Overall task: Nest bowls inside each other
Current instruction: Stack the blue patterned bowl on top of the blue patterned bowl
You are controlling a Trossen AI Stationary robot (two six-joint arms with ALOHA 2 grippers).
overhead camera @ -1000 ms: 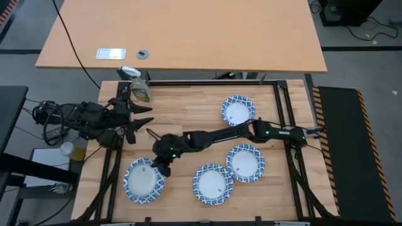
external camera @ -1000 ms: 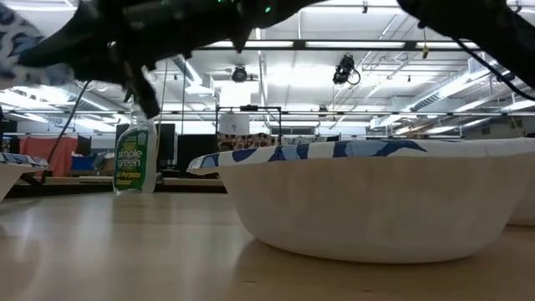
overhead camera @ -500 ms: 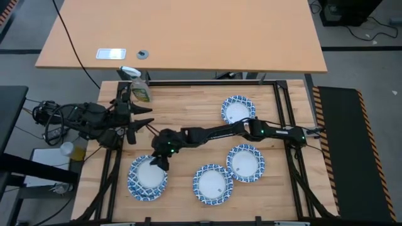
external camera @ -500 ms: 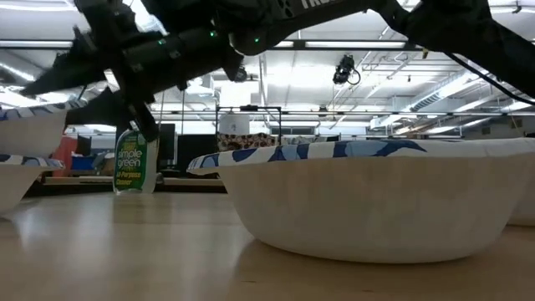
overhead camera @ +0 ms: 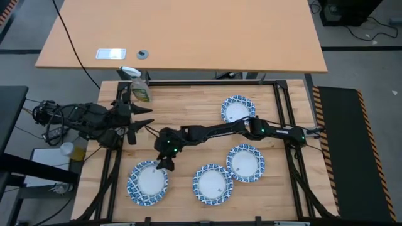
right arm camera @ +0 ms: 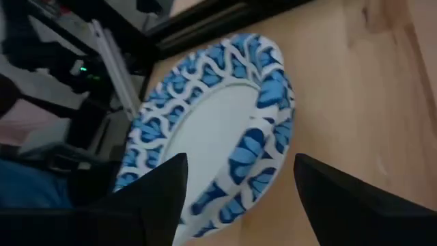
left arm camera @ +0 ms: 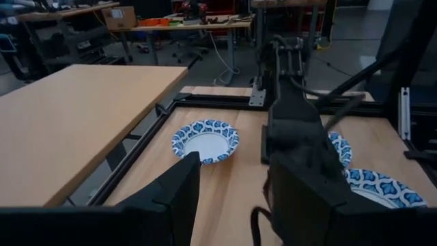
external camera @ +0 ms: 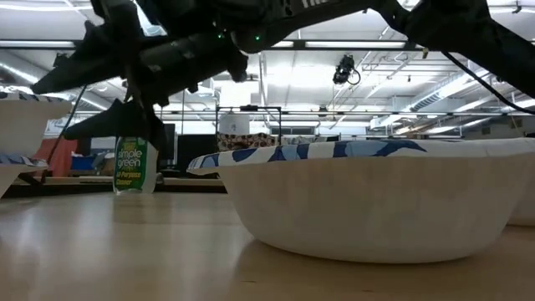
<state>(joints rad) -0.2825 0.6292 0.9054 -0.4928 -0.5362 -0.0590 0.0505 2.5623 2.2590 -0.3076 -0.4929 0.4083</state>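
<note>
Blue-and-white rimmed bowls lie on the wooden table: one at the far right [overhead camera: 238, 110], two near the front [overhead camera: 212, 183] [overhead camera: 245, 162], and a nested pair at the near left [overhead camera: 147, 182]. In that pair the upper bowl [right arm camera: 212, 137] rests inside the lower one [external camera: 10, 171]. My right gripper [overhead camera: 164, 166] hangs open just beside and above this pair's rim, its fingers [right arm camera: 160, 195] apart over the rim with nothing between them. My left gripper [overhead camera: 147, 119] waits open at the table's left edge.
A spray bottle [overhead camera: 139, 88] stands at the far left corner. Black frame rails [overhead camera: 286, 119] border the table. The closest bowl [external camera: 368, 196] fills the low view. My right arm [overhead camera: 213, 132] stretches across the table's middle. Bare wood shows at the middle left.
My right gripper has carried a tilted bowl down onto the near-left bowl, then opened and let go. The bowl now sits tilted inside the lower one. The gripper has moved slightly lower.
</note>
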